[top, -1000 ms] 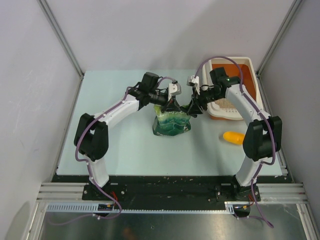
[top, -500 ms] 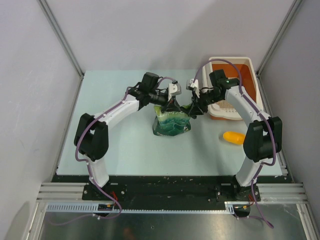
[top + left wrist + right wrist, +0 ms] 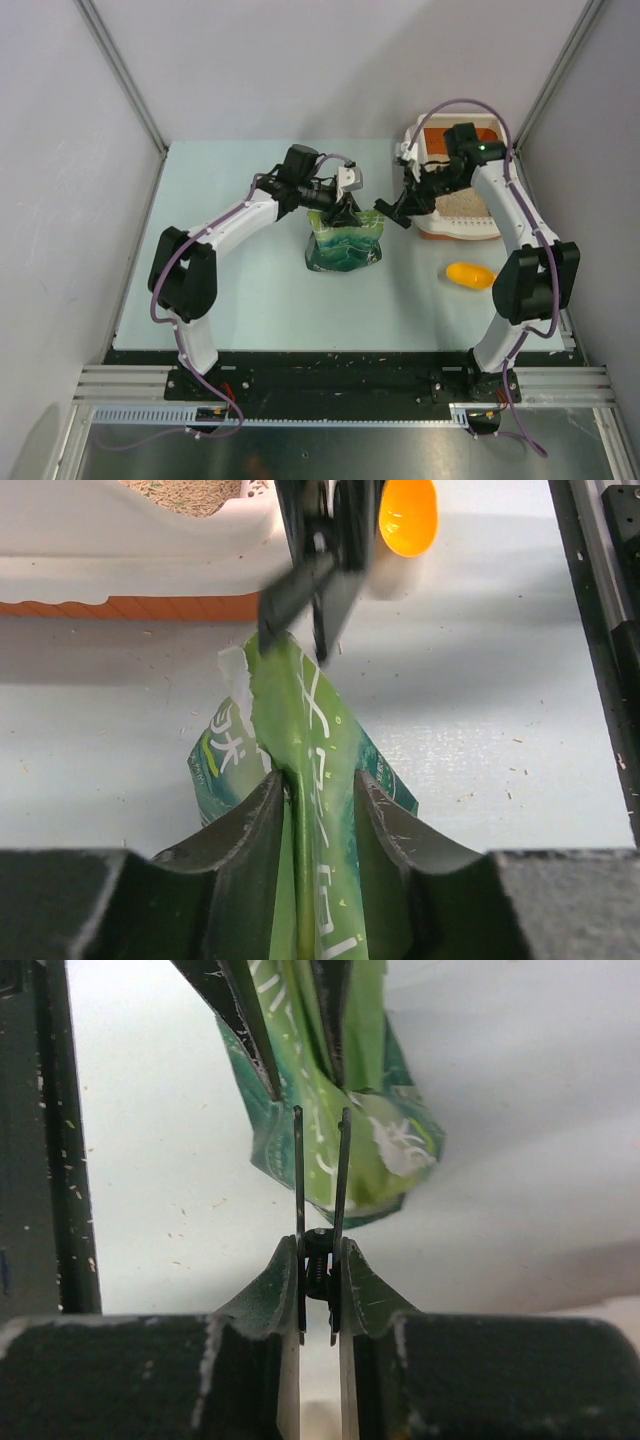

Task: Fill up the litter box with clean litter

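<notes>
We begin with the pale table [image 3: 230, 290], where the litter box [image 3: 462, 230] sits at the far right corner. Just left of it the green bag [image 3: 345, 245] stands upright, and the yellow-orange scoop [image 3: 468, 274] lies near the box's front wall, apart from both arms. The left gripper [image 3: 343, 207] stands partly open around the bag's top fold. The right gripper [image 3: 388, 212] is closed around what we take to be a black spring bag clip, its long jaws slightly apart at the bag's upper corner. We cannot tell whether they touch the film. Some clean litter [image 3: 466, 206] shows as pale grains in the box's near end. We judge the step in hand to be opening the bag. To do it well, we should hold the top taut and upright and spread it open once the clip is off. The body should be left unsqueezed so nothing spills before pouring.
</notes>
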### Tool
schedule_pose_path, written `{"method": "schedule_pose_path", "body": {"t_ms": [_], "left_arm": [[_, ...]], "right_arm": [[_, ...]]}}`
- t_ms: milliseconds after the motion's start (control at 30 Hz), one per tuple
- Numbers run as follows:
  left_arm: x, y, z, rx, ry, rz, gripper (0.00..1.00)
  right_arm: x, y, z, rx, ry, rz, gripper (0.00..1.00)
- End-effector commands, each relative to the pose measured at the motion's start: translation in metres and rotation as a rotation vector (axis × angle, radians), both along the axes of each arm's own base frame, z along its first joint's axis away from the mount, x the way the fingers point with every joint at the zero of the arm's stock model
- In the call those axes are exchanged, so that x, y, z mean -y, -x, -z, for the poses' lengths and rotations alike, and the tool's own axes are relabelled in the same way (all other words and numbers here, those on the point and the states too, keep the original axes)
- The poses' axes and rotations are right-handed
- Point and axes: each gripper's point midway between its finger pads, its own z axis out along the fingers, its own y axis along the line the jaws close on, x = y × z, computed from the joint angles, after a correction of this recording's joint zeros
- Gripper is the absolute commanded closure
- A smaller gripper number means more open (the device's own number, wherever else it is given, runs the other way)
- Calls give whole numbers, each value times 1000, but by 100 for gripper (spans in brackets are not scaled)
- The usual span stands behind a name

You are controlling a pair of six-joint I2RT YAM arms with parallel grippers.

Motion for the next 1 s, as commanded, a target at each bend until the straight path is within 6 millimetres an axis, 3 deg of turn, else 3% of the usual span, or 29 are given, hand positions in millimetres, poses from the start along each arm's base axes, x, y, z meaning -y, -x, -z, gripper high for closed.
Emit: {"method": "schedule_pose_path", "body": {"t_ms": [0,333,500,733,967], "left_arm": [[2,1,-4,45,-4,9,65],[9,-1,0,88,-26,10,83],[8,4,-3,124,-25,28,91],[9,6,-5,147,-25,37,93],[8,6,-7,175,-28,40,93]], "right_arm": [[17,8,-44,147,38,-50,100],[28,4,-11,257,234,-227,100],[27,-4,-12,304,271,-236,100],[25,-26,-13,382,310,-206,100],[22,-32,-8,407,347,-256,100]]}}
